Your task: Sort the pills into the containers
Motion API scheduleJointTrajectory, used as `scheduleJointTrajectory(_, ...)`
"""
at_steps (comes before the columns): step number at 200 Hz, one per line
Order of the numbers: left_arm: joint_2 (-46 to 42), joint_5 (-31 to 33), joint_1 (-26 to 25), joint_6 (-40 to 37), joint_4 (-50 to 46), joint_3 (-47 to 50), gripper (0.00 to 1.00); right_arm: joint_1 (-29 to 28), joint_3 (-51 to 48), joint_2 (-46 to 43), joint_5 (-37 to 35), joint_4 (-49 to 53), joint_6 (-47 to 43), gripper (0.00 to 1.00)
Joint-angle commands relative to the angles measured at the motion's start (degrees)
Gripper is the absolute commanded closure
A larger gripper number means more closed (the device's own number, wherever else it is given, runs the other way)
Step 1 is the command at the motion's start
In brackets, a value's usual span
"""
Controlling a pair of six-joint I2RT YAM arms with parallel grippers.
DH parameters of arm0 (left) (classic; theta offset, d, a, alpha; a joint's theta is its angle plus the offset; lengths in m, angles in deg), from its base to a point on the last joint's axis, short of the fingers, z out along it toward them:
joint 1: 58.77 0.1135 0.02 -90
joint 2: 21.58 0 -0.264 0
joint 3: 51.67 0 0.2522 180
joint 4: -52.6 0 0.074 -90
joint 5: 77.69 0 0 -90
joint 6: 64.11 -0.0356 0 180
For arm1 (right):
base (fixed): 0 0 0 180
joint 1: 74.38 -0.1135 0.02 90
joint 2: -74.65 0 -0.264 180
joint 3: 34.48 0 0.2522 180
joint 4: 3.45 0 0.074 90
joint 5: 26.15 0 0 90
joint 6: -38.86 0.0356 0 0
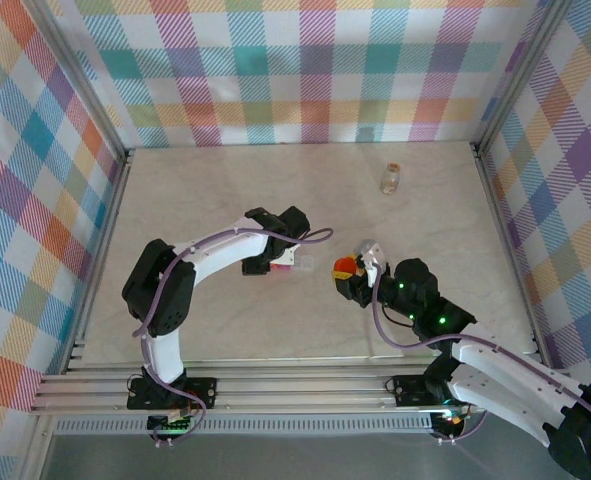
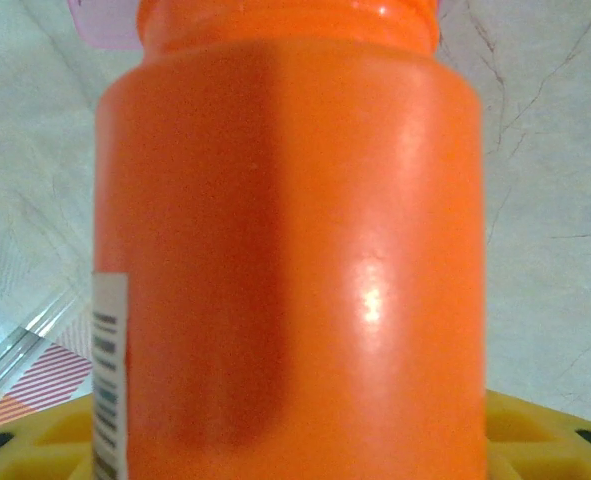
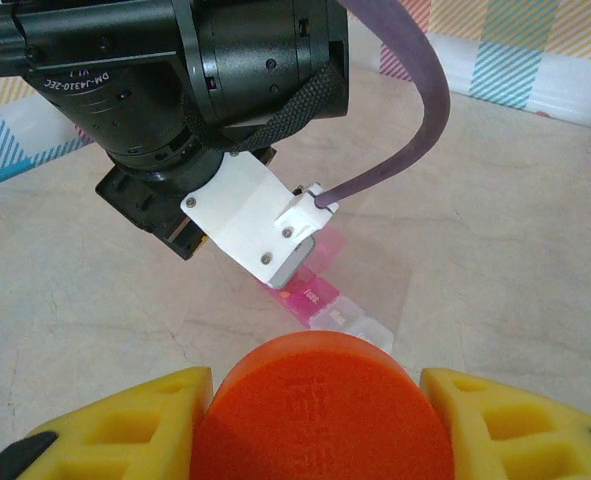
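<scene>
Left gripper at table centre, yellow fingers pinching the pink pill box. Bottle neck aimed away from the wrist camera, toward 12 o'clock in that view, with a pink edge just past it at 11 o'clock. Judged: held that way to tip the mouth over the box for pouring.

Pink pill box held off the table in the left gripper, at 9 o'clock from the right gripper in the top view. Clear part swung out toward 3 o'clock in the right wrist view, so compartments probably open to receive.

Right gripper near the box but apart from it, fingers pressed on either side of the orange bottle.

Small clear vial upright at 1 o'clock on the table, well apart from both arms.

Pills themselves: cannot tell, hidden or too small. Whether anything is leaving the bottle: cannot tell. Risk, judged: spill beside the box if the neck sits off the compartments.
</scene>
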Motion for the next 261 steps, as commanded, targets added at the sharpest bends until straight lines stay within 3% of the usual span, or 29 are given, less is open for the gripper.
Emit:
scheduleJointTrajectory(1, 1.7, 1.7, -0.5, -1.1, -0.8, -0.6, 1.0, 0.4, 1.8, 0.0, 1.1, -0.9, 0.7, 0.82)
scheduleJointTrajectory(77, 6.8, 1.8, -2.1, -0.7, -1.7, -2.2, 1.0, 0.4, 1.8, 0.0, 1.1, -0.9, 0.7, 0.82)
scheduleJointTrajectory(261, 0.3, 0.3, 0.1, -0.6, 0.0, 0.3, 1.0, 0.4, 1.9, 0.6, 1.4, -1.0, 0.8, 0.82)
